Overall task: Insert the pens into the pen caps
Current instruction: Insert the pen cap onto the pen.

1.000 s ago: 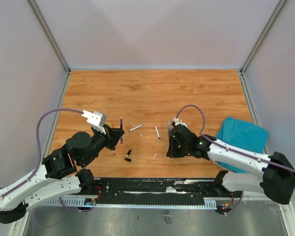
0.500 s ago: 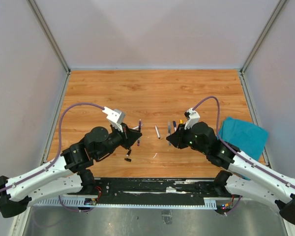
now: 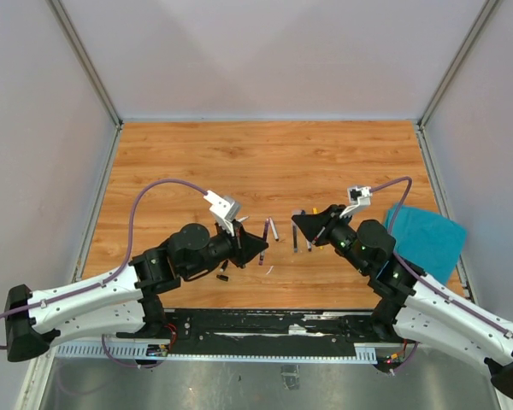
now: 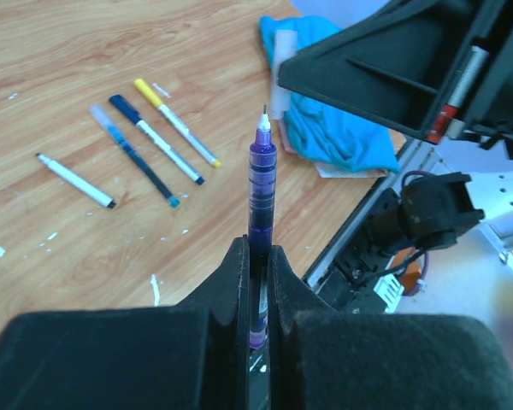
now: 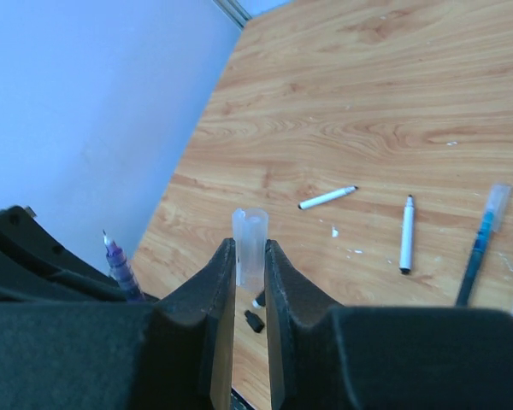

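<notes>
Purple translucent pen (image 4: 262, 184) and clear plastic cap (image 5: 249, 231) held apart over the wooden bench (image 3: 265, 162)
Left tool (image 4: 256, 252) pinches the pen, right tool (image 5: 250, 252) pinches the cap, both raised left of the crumpled teal cloth (image 3: 423, 239).

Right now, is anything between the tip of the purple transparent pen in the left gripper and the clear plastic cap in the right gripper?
Nothing visible. The purple transparent pen, clamped in the left gripper, points up and away, with open air between it and the clear plastic cap held in the right gripper. The loose pens lie on the table below.
</notes>
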Controlling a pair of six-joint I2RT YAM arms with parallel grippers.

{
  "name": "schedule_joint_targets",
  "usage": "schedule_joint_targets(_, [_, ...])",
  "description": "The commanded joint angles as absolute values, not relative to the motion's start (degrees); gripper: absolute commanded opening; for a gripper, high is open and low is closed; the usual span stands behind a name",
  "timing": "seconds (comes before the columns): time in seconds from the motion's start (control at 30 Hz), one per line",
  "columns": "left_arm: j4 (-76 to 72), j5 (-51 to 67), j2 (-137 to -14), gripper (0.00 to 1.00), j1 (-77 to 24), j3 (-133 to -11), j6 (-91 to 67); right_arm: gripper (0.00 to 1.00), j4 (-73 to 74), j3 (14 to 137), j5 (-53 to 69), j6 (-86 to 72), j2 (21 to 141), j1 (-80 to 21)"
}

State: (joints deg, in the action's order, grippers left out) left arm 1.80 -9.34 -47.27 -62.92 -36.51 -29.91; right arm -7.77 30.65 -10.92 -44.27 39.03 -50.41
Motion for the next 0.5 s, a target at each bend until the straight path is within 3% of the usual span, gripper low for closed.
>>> schedule_joint_targets(0.0, [-3.8,-9.4,-48.1,0.0,-65.1,-36.0,-29.1,0.01,-20.8,27.5,-12.4,-49.0,38.2,-50.0])
schedule_joint_targets(0.47, [-5.9,-5.4,-50.1,0.0,-66.3,-36.4,-26.2,0.01,-35.3,25.8,-5.4,-49.3,39.9,-49.9])
